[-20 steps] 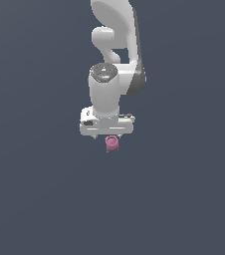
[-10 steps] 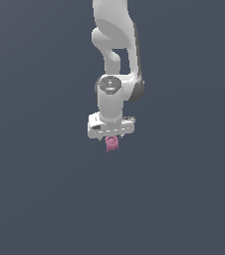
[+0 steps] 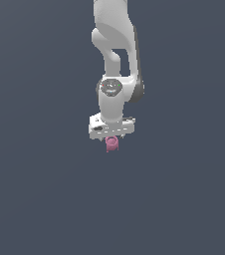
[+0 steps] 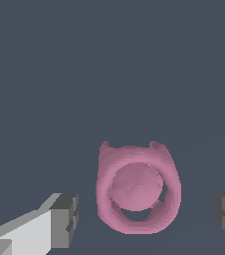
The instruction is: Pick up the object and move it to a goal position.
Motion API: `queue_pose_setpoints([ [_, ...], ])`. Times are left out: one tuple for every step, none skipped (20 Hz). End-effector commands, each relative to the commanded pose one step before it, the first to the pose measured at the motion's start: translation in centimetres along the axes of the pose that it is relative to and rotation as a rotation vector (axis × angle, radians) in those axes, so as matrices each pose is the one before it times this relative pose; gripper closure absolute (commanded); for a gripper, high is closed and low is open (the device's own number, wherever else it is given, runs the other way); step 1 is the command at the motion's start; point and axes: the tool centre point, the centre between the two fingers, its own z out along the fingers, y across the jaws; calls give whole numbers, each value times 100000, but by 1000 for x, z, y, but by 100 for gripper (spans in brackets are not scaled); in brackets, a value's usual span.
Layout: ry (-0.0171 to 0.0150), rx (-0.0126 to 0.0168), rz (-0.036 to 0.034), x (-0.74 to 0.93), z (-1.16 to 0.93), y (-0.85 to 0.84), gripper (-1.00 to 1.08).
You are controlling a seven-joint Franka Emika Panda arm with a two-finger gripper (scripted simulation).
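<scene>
Lowered slightly since earlier, gripper [image 3: 111, 139] hangs spread wide around the pink object [image 3: 112, 143].

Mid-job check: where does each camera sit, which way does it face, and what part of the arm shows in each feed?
Exterior view: off the arm, looking at the lower part of the white arm over a plain dark ground; the gripper hangs right above the pink object.
Wrist view: on the wrist, looking past the gripper at the pink object; only the two fingertips show, one on each side of it, gaps on both sides.
Shared: both show the pink object and the gripper, open and not touching it.
</scene>
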Motion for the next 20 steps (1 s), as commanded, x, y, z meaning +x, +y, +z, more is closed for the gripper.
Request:
queue_pose_setpoints([
  [-59,15,-65,-48,584,-27,-92],
  [0,0,0,-21,376,8,-92],
  [16,2,-67,-19,432,-28,-92],
  [0,0,0,-29,504,11,-92],
  [17,2,-67,-25,551,-25,-92],
  [0,0,0,-26,530,12,-92],
  [17,1,-67,-11,455,-25,-92],
  [0,0,0,-8,398,12,-92],
  [0,0,0,2,331,12,-92],
  [17,-5,-67,18,253,-26,-92],
  [0,0,0,17,196,10,-92],
  [0,0,0,19,134,9,-92],
  [0,0,0,15,77,6,-92],
  [0,0,0,6,25,2,-92],
  [0,0,0,0,0,0,108],
  [0,0,0,0,0,0,108],
  [0,0,0,0,0,0,108],
  [0,0,0,0,0,0,108],
  [0,0,0,0,0,0,108],
  [0,0,0,0,0,0,108],
])
